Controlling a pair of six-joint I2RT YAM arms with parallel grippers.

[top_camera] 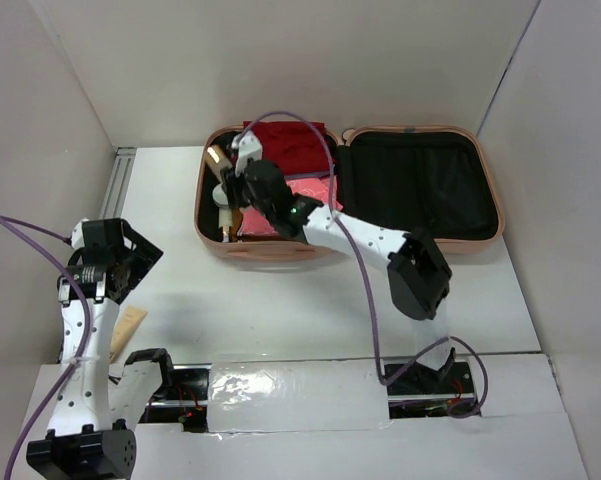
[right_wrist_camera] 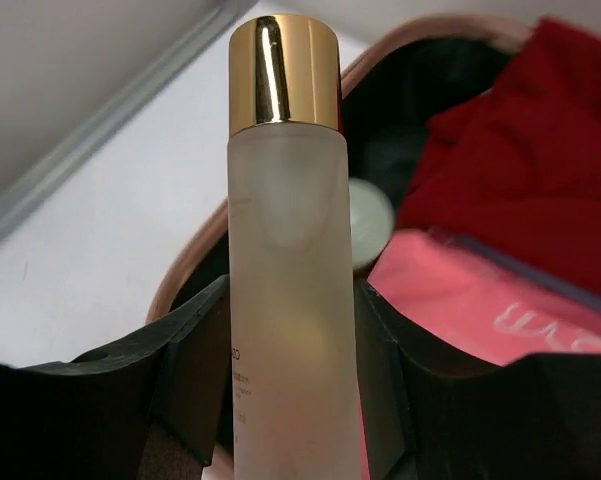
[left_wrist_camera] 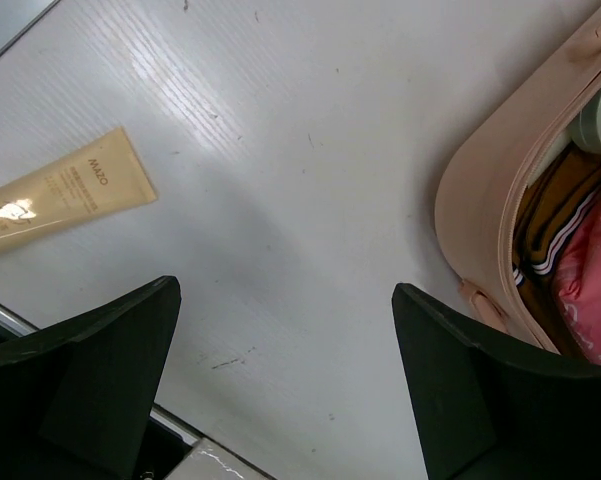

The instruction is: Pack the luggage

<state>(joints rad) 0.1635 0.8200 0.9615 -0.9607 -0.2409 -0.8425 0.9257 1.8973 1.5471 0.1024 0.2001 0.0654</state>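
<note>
Right arm reaches over the luggage (top_camera: 270, 252), right gripper (right_wrist_camera: 290, 345) clamped on one bottle (right_wrist_camera: 285, 250) (gold-capped); left arm is folded, left gripper (left_wrist_camera: 285, 350) gaping empty near one tube (left_wrist_camera: 60, 190).

Bright, even overhead light
Glare is seen on the table (left_wrist_camera: 205, 105) and gold cap (right_wrist_camera: 265, 60); shadows are kept soft.

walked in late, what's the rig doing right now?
The right end effector is clamped on a frosted bottle with a gold cap, held upright at the left edge of the open suitcase. That half already holds a red garment and a pink packet. The left end effector is open and holds nothing, above the table. A tan tube lies there unpacked.
</note>
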